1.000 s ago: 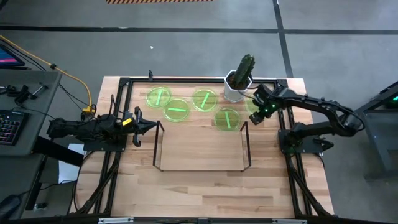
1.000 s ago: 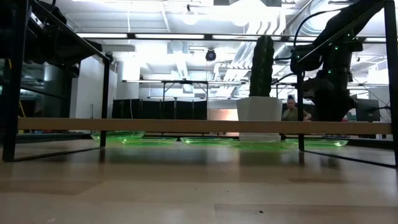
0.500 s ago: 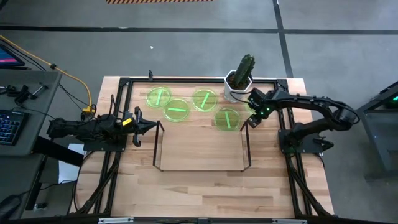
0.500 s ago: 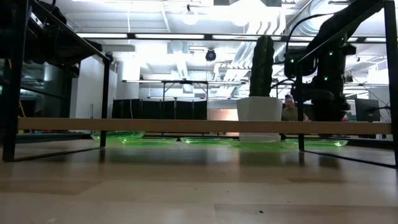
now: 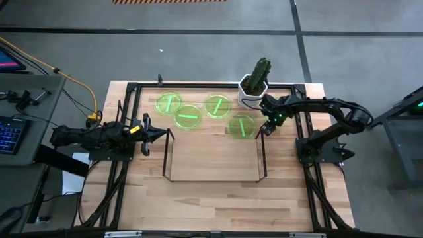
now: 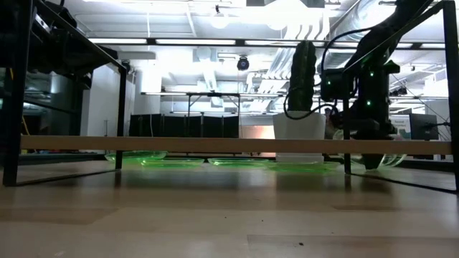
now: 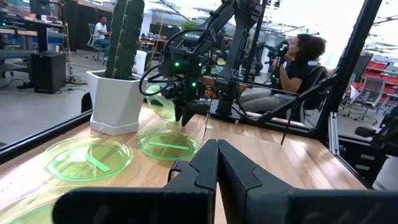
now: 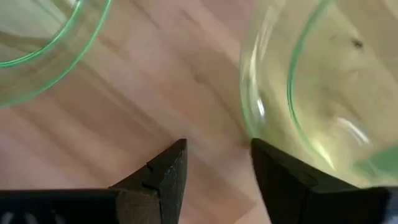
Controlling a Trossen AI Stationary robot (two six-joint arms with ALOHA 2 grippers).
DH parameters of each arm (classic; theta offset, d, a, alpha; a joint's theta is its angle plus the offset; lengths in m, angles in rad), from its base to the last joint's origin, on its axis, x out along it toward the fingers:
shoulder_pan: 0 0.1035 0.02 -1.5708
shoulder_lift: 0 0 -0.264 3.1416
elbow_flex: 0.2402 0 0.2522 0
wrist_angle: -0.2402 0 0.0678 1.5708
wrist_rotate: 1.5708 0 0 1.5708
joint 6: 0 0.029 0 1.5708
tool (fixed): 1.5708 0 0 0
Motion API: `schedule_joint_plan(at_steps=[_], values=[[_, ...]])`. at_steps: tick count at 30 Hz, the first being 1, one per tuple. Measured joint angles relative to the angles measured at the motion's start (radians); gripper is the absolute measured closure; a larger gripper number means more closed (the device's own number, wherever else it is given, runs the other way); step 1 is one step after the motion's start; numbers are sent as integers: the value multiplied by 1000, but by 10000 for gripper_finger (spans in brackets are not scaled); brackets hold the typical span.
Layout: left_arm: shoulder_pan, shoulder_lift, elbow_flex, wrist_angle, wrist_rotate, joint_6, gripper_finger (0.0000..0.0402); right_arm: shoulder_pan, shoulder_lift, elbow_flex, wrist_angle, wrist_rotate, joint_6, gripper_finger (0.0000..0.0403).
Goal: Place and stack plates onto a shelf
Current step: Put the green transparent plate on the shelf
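Observation:
Four green plates lie flat on the table beyond the shelf (image 5: 211,158): (image 5: 168,102), (image 5: 188,117), (image 5: 217,104), (image 5: 242,125). The fifth plate (image 8: 311,93) sits under my right gripper (image 5: 266,124), between the cactus pot and the shelf's right end frame. That gripper is open and points down, one finger at the plate's rim and the other over bare wood. In the left wrist view this plate (image 7: 161,102) looks tipped. My left gripper (image 5: 162,134) waits shut at the shelf's left end frame. My right gripper comes from above, pointing down. One finger (image 8: 280,177) meets the fifth plate at its rim (image 8: 250,127); the other finger (image 8: 168,171) stands outside the rim and touches nothing. The plate is tilted, with its edge by the fingers raised off the table.
A white pot with a tall cactus (image 5: 254,89) stands close behind my right gripper. A black metal frame (image 5: 132,89) runs round the table. A person (image 7: 298,59) sits beyond the table's right side. Bare wood lies in front of the shelf (image 5: 211,205).
My right gripper has moved down and toward the table's left and near side, from beside the cactus pot onto the fifth plate. That plate lay flat before; now one edge stands raised. The other plates and my left arm have kept still.

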Motion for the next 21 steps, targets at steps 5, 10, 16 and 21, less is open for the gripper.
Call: schedule_joint_plan(at_steps=[5, 10, 16, 21], values=[[0, 0, 0, 0, 0, 0, 401, 0, -42, 54, -39, -3, -27, 236], [0, 0, 0, 0, 0, 0, 401, 0, -61, 99, -31, 48, -72, 236], [0, 0, 0, 0, 0, 0, 402, -3, -12, 101, 7, 68, -112, 236], [0, 0, 0, 0, 0, 0, 402, -3, 57, 101, 43, 117, -142, 236]])
